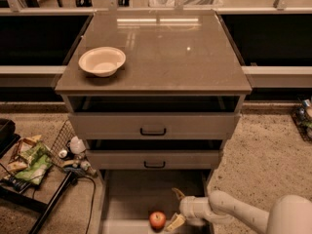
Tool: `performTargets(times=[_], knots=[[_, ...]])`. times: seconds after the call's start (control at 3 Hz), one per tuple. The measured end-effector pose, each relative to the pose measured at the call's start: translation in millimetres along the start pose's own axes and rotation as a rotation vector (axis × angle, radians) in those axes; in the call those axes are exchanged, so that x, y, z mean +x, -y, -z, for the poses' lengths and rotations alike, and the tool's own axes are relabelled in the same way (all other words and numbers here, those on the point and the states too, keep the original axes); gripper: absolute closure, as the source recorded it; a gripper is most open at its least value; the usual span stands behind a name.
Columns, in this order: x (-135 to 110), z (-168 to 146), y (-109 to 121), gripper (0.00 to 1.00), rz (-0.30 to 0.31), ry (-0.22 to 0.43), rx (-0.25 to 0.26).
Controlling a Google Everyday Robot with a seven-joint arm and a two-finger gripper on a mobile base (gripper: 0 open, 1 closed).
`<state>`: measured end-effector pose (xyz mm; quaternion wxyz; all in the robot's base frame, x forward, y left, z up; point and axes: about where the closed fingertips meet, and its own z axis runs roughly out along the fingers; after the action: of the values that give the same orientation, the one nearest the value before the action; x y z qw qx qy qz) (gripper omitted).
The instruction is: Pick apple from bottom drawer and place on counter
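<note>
The gripper [175, 207] hangs low inside the pulled-out bottom drawer [131, 194], its two fingers spread wide apart with nothing between them. The jaws open toward the left of the picture. The apple [157, 220] lies on the drawer floor just beyond their mouth, close beside the tip of the finger nearer the camera (whether that tip touches the fruit cannot be told). The other finger curves up well clear of the apple.

Apart from the apple and the gripper, the bottom drawer shows only its flat floor. Its front edge runs off the bottom of the picture, and the white arm [229, 211] behind the jaws covers its right corner. Above the jaws, the two upper drawers [153, 125] sit partly pulled out, and their insides are too dark to read.

Far above and behind the jaws, the counter [165, 52] carries a cream bowl [102, 61] near its left front corner, which appears empty. Off to the left of the jaws, on the speckled floor, a wire basket [58, 145] holds packets and small bottles that are hard to make out.
</note>
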<state>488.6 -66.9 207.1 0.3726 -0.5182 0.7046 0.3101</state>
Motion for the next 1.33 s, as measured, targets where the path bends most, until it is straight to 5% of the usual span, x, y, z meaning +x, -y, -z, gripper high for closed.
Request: performTargets(times=[0.67,1.33], knots=[[34,-44,-23,0.0,-0.04,0.037,-0.091],[28,-75,-47,0.01,-0.044,0.128,-0.18]])
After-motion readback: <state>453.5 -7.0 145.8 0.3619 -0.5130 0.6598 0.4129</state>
